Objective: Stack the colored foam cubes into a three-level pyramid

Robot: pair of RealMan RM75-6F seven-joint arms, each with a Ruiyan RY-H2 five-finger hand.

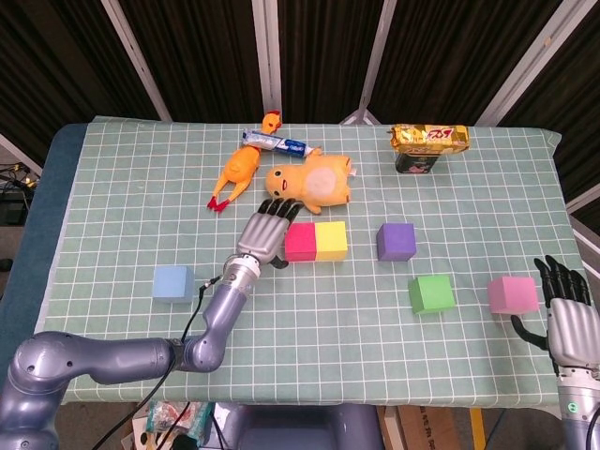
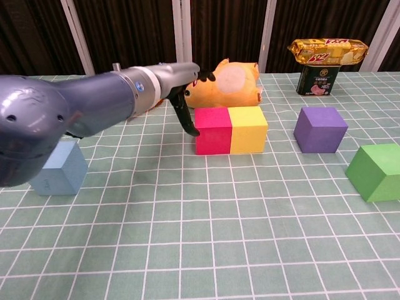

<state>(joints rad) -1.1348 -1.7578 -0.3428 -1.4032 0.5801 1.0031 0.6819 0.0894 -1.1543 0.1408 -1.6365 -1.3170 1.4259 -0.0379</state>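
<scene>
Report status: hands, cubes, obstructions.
Left robot hand open beside red cube; right robot hand open near pink cube. Red and yellow cube side by side; no cubes stacked. Plush duck close behind.

A red foam cube (image 1: 300, 241) and a yellow foam cube (image 1: 330, 240) are set side by side, touching. A purple cube (image 1: 396, 241) lies apart to their right, a green cube (image 1: 431, 293) and a pink cube (image 1: 512, 294) nearer the front edge, and a light blue cube (image 1: 172, 283) far left.
</scene>
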